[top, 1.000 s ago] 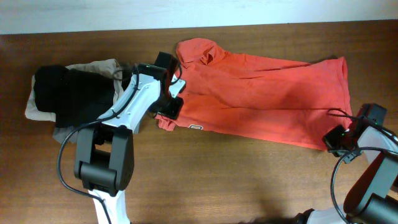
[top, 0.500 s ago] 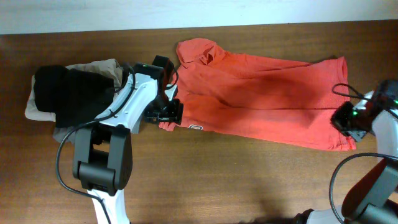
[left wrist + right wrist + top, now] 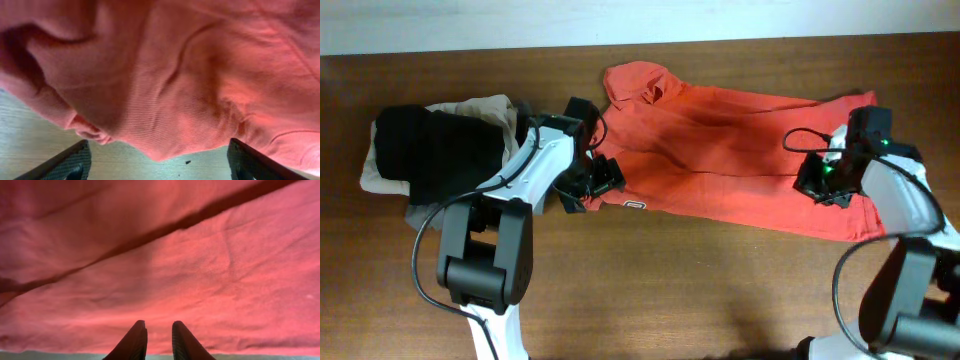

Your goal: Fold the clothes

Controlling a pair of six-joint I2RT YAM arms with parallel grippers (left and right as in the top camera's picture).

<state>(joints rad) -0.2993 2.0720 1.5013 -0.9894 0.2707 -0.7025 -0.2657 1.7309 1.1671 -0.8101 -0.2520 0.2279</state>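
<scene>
Both hands gripped nothing, left hand (image 3: 160, 162) wide, right hand (image 3: 159, 341) narrow; a one-layer pinch could drag the T-shirt (image 3: 730, 160) crooked.

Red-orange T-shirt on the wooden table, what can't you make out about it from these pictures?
- Overhead: the white lettering on the red-orange cotton T-shirt is too small to read.
- Overhead: the right arm covers part of the shirt's right edge.
- Both wrist views: cloth fills most of the frame, so its outline is cut off.
- Overhead: the black garment hides most of the beige garment.
</scene>
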